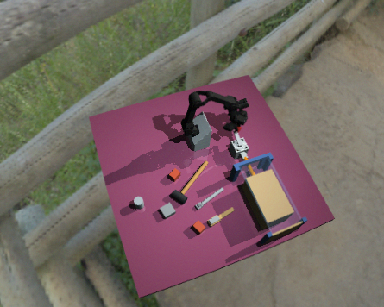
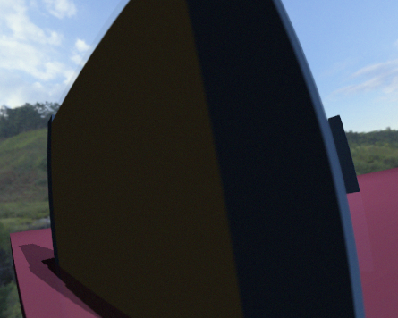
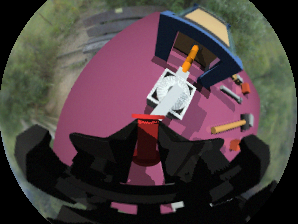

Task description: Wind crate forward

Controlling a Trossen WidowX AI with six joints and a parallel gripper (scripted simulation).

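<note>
My gripper (image 1: 236, 128) (image 3: 148, 142) is shut on the red grip of the winch handle (image 1: 237, 138) (image 3: 165, 104). The handle's pale arm lies across the top of the white winch (image 1: 239, 147) (image 3: 159, 90), and its hub end is over the winch's middle; the key itself is hidden. An orange strap (image 1: 251, 170) (image 3: 191, 58) runs from the winch through the blue steel frame (image 1: 252, 160) (image 3: 168, 37) to the tan crate (image 1: 269, 196) (image 3: 207, 22). The crate looks flat inside the clear panels, with a gap between its front and the frame.
A hammer (image 1: 195, 178), a wrench (image 1: 210, 198), a brush (image 1: 221, 216), red blocks (image 1: 174, 174) (image 1: 198, 227), a grey block (image 1: 167, 210) and a white cylinder (image 1: 138, 202) lie away from the winch. A grey upright block (image 1: 202, 135) stands by the arm's base. Large dark panels fill the exterior view.
</note>
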